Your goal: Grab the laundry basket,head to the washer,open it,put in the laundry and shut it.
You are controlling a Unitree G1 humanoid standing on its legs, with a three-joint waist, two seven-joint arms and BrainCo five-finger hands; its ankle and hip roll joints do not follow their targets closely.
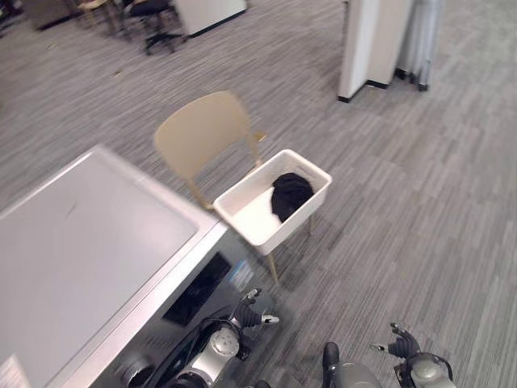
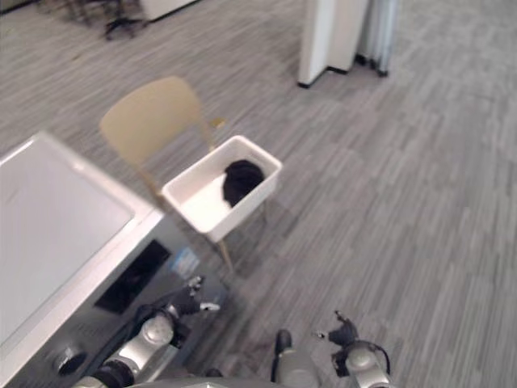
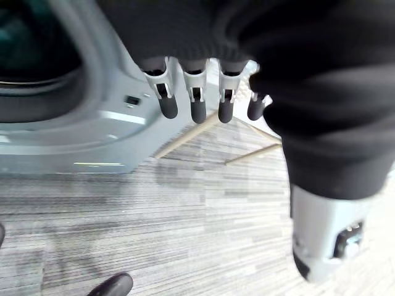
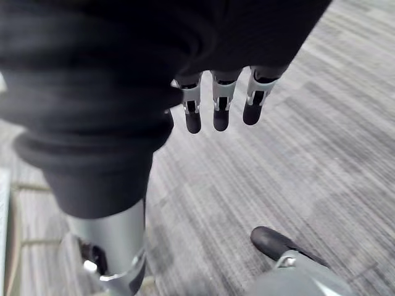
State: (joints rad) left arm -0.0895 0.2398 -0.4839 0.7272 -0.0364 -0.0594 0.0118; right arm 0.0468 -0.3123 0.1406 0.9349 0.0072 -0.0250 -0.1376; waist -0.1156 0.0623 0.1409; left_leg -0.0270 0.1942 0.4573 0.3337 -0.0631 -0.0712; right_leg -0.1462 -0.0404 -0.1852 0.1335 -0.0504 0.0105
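The white laundry basket [image 1: 242,222] sits on the seat of a beige chair [image 1: 202,133], holding a black garment [image 1: 289,194] at its far end. The silver washer [image 1: 81,242] stands at the left, right beside the chair. Its control panel and front face me, and its dark round door area [image 3: 31,55] shows in the left wrist view. My left hand [image 1: 252,314] hangs low in front of the washer, its fingers [image 3: 197,102] relaxed and holding nothing. My right hand [image 1: 404,346] hangs over the carpet to the right, its fingers [image 4: 216,105] also loose and empty. Both hands are well short of the basket.
Grey striped carpet stretches to the right of the chair. A white pillar [image 1: 371,44] with grey panels [image 1: 420,40] leaning beside it stands at the back right. A dark office chair [image 1: 153,20] stands at the back left.
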